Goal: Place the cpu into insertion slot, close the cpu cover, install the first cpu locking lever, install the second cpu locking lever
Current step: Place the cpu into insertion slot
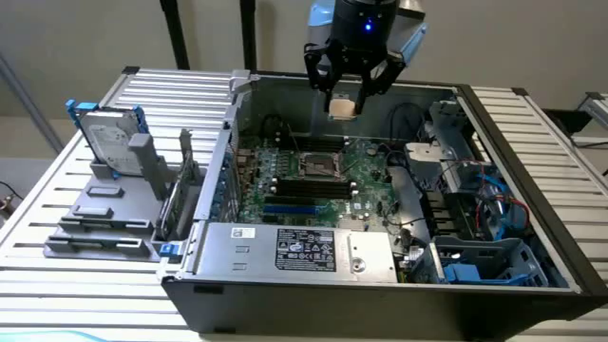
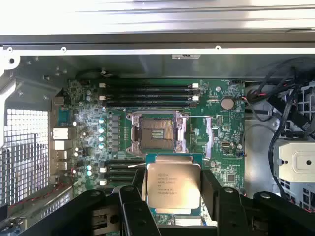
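While the cpu (image 2: 173, 184) hangs pinched by its edges between the black fingers of the gripper (image 1: 346, 94), it is not yet seated. It is a flat pale-metal square with a printed lid and a green rim.

The insertion slot (image 2: 156, 133) lies below and just ahead of the fingers. It is uncovered: a dark pin field inside a thin silvery frame, on the green circuit board (image 2: 221, 162).

Risks:
- A chip lowered off-square or offset would ride the frame and bend pins.
- The thin edge grip could let it tilt or slip.
- The corner marking is too small to read, so orientation is possibly wrong.

Long black memory slots (image 2: 147, 91) lie further ahead.
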